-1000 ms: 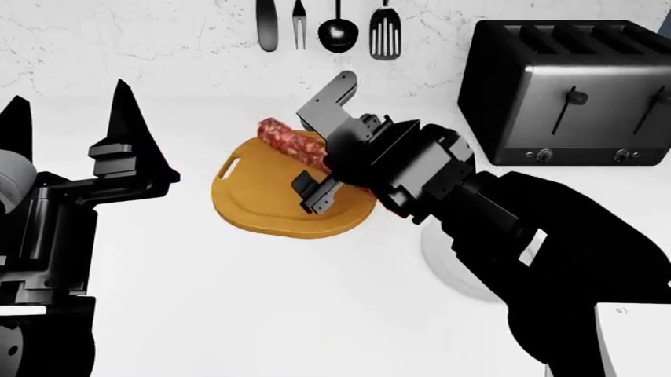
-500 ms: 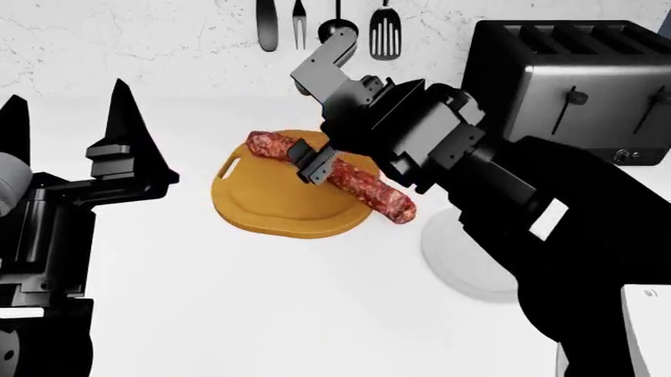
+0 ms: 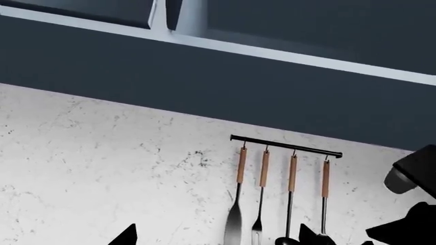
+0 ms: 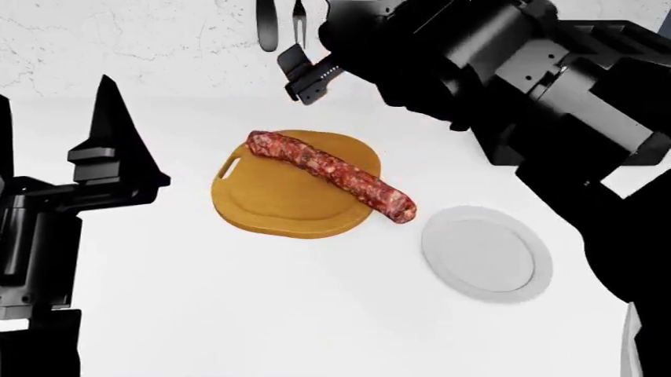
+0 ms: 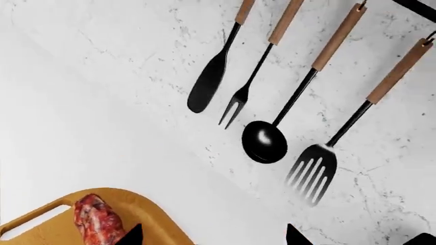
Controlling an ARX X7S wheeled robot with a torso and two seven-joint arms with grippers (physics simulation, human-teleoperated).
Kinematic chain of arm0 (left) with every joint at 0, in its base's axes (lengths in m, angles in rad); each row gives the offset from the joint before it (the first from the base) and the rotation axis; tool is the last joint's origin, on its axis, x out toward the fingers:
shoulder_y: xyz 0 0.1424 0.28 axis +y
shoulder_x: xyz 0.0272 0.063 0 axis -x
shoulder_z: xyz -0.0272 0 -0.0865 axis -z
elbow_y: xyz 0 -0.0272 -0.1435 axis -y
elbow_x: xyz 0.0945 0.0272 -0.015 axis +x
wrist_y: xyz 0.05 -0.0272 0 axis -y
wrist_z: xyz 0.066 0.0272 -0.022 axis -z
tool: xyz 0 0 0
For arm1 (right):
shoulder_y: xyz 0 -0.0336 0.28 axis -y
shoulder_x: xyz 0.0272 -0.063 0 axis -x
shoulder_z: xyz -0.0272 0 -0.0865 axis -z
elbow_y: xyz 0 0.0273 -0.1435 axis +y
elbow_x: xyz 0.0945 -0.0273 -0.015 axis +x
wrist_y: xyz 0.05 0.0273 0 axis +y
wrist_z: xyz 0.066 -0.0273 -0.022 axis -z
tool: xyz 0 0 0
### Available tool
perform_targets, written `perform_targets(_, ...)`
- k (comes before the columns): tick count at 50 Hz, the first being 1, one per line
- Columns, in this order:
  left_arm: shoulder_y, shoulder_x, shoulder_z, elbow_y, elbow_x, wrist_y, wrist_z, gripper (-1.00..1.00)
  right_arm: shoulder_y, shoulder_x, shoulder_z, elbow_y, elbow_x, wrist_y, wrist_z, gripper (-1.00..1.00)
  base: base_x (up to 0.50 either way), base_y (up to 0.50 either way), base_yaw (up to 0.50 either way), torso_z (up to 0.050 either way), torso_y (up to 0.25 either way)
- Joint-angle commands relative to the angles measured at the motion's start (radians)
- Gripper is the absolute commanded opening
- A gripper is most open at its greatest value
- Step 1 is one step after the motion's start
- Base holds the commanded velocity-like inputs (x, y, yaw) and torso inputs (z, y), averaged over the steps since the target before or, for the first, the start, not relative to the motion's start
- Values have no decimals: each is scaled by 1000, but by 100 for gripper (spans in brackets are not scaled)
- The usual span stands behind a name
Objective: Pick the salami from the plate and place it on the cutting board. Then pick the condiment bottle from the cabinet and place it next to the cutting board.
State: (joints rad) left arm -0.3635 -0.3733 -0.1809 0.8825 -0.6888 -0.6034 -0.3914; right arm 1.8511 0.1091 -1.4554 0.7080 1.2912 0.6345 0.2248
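The salami (image 4: 330,174) lies diagonally on the cutting board (image 4: 267,206), and its right end hangs over the board's edge toward the empty white plate (image 4: 485,253). My right gripper (image 4: 313,67) is high above the board near the wall, open and holding nothing. In the right wrist view one salami end (image 5: 95,220) shows to the left of its dark fingertips. My left gripper (image 4: 53,126) stands open at the left, pointing up, apart from everything. The condiment bottle is out of view.
A toaster (image 4: 629,47) at the back right is mostly hidden behind my right arm. Black utensils (image 5: 262,140) hang on a wall rail. The left wrist view shows that rail (image 3: 286,146) below dark upper cabinets (image 3: 272,97).
My right gripper has let go of the salami and risen toward the wall. The salami now rests on the board, and the plate has come into full view.
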Motion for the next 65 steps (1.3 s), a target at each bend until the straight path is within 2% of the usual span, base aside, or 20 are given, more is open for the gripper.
perform_targets(1, 1, -15, -13, 52, -40, -26, -31, 100, 24, 228, 136, -405, 191, 36, 367, 100, 0, 0, 0, 0, 0)
perform_targets(14, -1, -19, -3, 47, -38, -23, -43, 100, -18, 437, 241, -805, 315, -2, 598, 100, 0, 0, 0, 0, 0)
perform_targets(18, -37, -5, -16, 28, -82, -63, -94, 100, -26, 492, 269, -899, 347, -16, 646, 100, 0, 0, 0, 0, 0)
perform_targets(22, -214, 27, 0, -47, -148, -167, -213, 100, -35, 556, 303, -1008, 386, -36, 700, 100, 0, 0, 0, 0, 0)
perform_targets(26, -418, 80, 58, -209, -132, -240, -297, 100, -57, 627, 332, -1116, 414, -64, 742, 100, 0, 0, 0, 0, 0)
perform_targets(29, -550, 119, 144, -405, -60, -260, -312, 100, -73, 684, 355, -1197, 437, -85, 774, 100, 0, 0, 0, 0, 0)
perform_targets(36, -804, 186, 274, -870, 85, -197, -258, 100, -91, 791, 399, -1338, 472, -125, 831, 100, 0, 0, 0, 0, 0)
perform_targets(41, -925, 233, 319, -1166, 172, -71, -216, 100, -112, 830, 419, -1389, 482, -159, 845, 100, 0, 0, 0, 0, 0)
perform_targets(46, -1052, 279, 377, -1601, 244, 203, -4, 100, -142, 841, 422, -1387, 460, -180, 827, 100, 0, 0, 0, 0, 0)
perform_targets(50, -1208, 350, 446, -2165, 351, 543, 141, 100, -165, 847, 418, -1375, 438, -189, 810, 100, 0, 0, 0, 0, 0)
perform_targets(54, -1162, 351, 399, -2191, 416, 547, 144, 100, -179, 848, 411, -1361, 423, -189, 798, 100, 0, 0, 0, 0, 0)
perform_targets(60, -1110, 336, 239, -2191, 521, 500, 169, 100, -195, 845, 407, -1346, 405, -194, 788, 100, 0, 0, 0, 0, 0)
perform_targets(65, -1085, 330, 117, -2191, 571, 499, 237, 100, -154, 858, 432, -1362, 430, -187, 799, 100, 0, 0, 0, 0, 0)
